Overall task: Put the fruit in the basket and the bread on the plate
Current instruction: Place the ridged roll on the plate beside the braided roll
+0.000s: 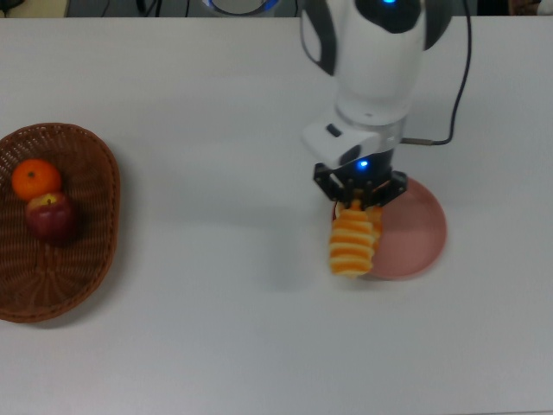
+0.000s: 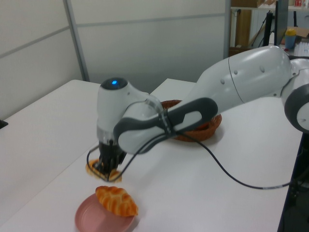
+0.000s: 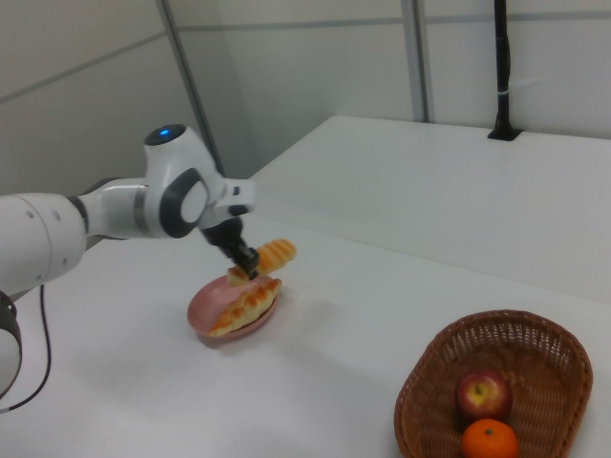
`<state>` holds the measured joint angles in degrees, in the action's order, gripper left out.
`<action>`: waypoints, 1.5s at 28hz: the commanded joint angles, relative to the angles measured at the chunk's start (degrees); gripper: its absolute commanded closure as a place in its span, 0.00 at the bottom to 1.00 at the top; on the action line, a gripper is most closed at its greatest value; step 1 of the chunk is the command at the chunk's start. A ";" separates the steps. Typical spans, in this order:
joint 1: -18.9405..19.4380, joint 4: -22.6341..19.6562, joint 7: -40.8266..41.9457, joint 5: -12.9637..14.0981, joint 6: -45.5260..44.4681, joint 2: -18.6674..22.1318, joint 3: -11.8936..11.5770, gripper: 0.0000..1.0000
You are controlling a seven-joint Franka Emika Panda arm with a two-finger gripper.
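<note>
Top view shows the tool clamped on one end of the ridged loaf, held above the pink plate's left rim. Braided pastry lies on that plate. Mandarin and apple sit in the basket, side by side.

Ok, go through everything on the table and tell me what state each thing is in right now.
Gripper: shut on the ridged loaf.
Ridged loaf: lifted off the table, by the plate's edge.
Braided pastry: lying on the plate.
Plate: holds one pastry.
Basket: holds both fruits.
Mandarin: in the basket.
Apple: in the basket, beside the mandarin.
</note>
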<state>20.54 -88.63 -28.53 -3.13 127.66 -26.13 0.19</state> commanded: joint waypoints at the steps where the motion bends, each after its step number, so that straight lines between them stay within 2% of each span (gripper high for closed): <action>1: 3.44 -3.82 -1.97 -0.91 -1.36 1.88 -0.63 0.99; 7: 5.56 -4.44 -1.97 -1.43 -1.36 1.79 -0.63 0.99; 11: 6.96 -4.97 -2.05 -3.98 -1.36 1.18 -0.63 0.97; 13: 6.97 -4.88 -2.05 -4.16 -1.27 0.30 -0.63 0.96; 16: 6.97 -4.79 -2.05 -4.42 -1.10 -0.58 -0.63 0.83; 18: 7.14 -4.79 -2.05 -6.26 -1.10 -0.76 -0.63 0.44; 19: 7.14 -4.79 -2.05 -6.88 -1.10 -0.76 -0.63 0.20; 20: 7.14 -4.79 -2.14 -7.23 -1.18 -0.76 -0.63 0.05; 21: 7.23 -4.79 -2.14 -7.59 -1.18 -0.76 -0.63 0.00; 30: 7.49 -4.35 -3.98 -7.94 -1.45 0.38 -0.11 0.00; 34: 7.49 -4.35 -4.69 -7.77 -1.88 2.40 0.42 0.00; 42: 6.44 -2.51 -4.17 -6.98 -8.38 8.28 0.25 0.00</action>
<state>27.55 -90.72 -31.82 -9.88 123.79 -22.90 0.78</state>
